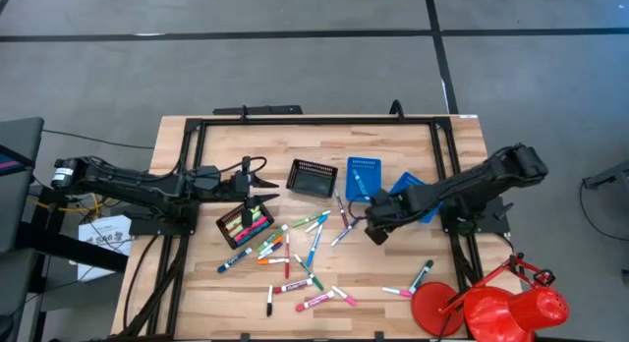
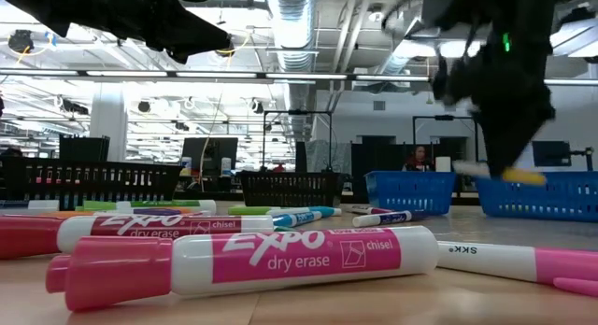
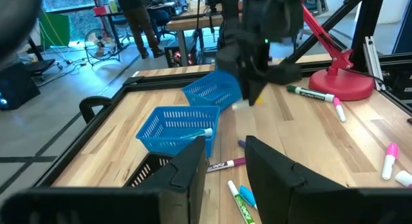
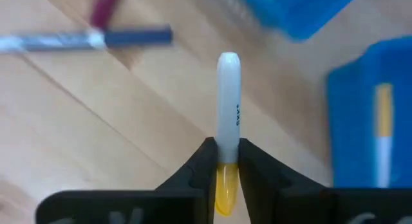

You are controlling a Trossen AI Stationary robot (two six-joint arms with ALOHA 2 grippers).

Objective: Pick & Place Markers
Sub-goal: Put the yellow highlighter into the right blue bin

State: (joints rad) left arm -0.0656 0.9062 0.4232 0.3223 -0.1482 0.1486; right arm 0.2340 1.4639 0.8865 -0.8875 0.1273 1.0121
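Yellow-capped marker pinched in the right end effector, lifted clear of the table.
Held crosswise (for dropping) near the blue trays; left end effector waits part-open, empty, above the black tray.

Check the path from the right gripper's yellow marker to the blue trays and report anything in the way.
Nothing visible blocks it. The right gripper holds the yellow marker above the table, clear of the loose markers, with the blue trays right beside it and open on top.
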